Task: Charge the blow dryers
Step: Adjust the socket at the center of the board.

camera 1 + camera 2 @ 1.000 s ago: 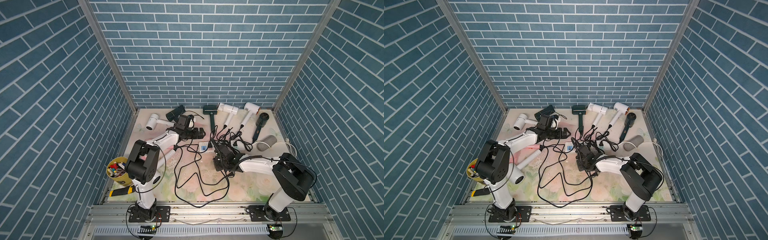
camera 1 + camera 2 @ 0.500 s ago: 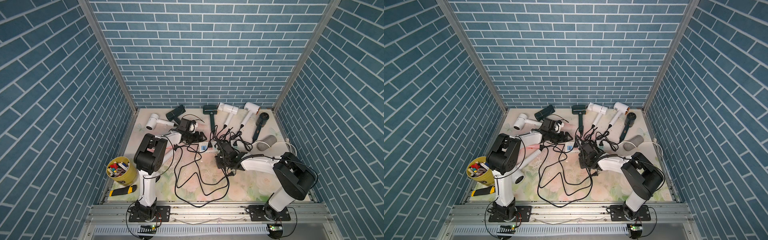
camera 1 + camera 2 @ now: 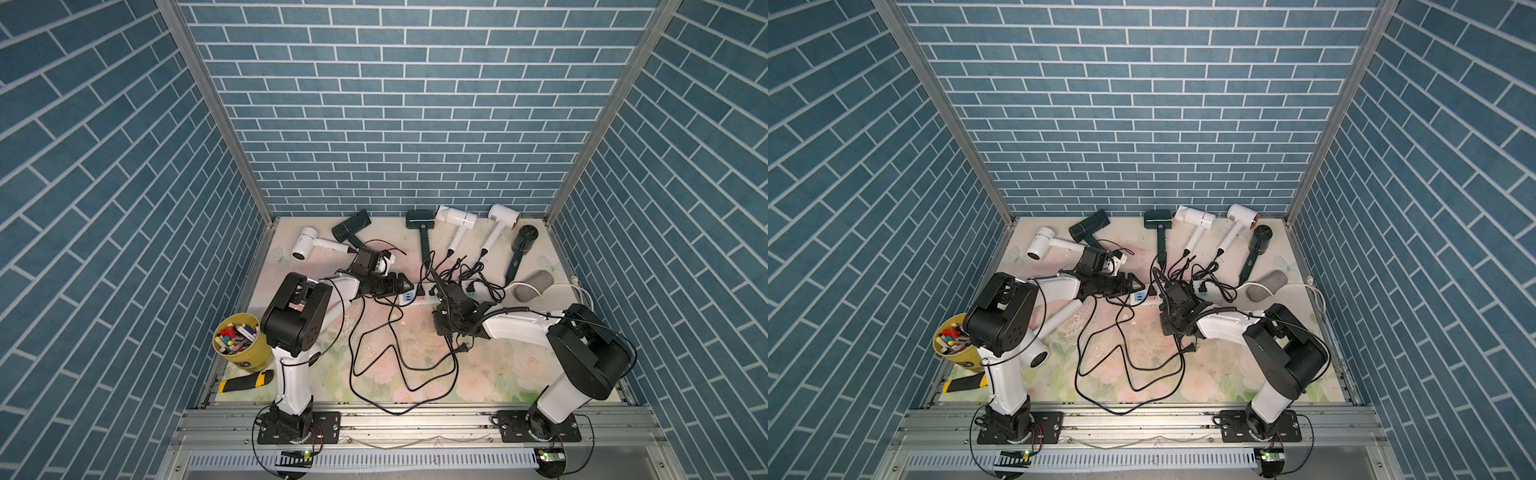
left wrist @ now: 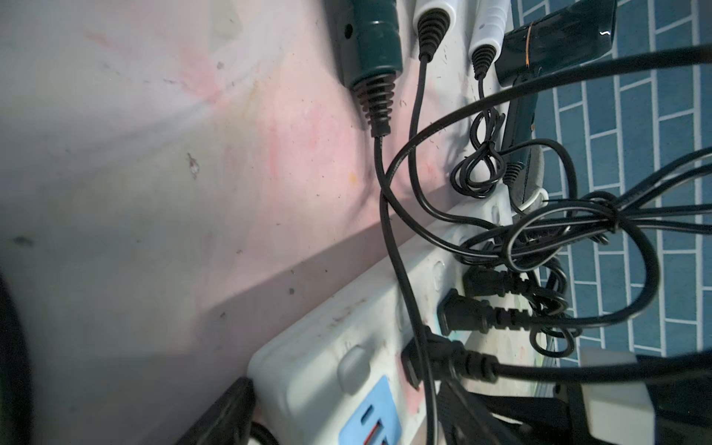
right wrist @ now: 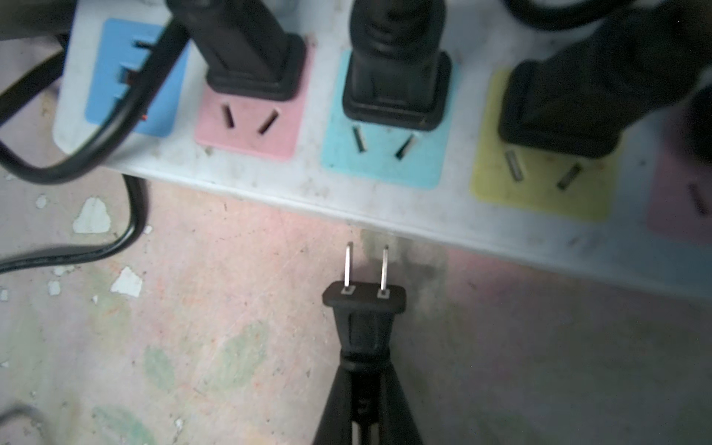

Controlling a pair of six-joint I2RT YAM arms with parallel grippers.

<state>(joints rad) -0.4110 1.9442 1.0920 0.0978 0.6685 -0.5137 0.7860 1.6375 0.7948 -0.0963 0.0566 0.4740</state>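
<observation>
Eight blow dryers (image 3: 1196, 218), one power strip (image 5: 385, 204)

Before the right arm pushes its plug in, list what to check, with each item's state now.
1. Black two-prong plug clamped in right gripper: ok.
2. Prongs straight, pointing at the long white power strip with pastel sockets: ok.
3. Plug lined up with a free socket: not ok; it faces the teal socket, whose two-pin holes already hold a plug.
4. Far pink socket free: cannot tell, blurred at the edge.
5. Left gripper gripping the strip's blue end: not ok; it is open.
</observation>
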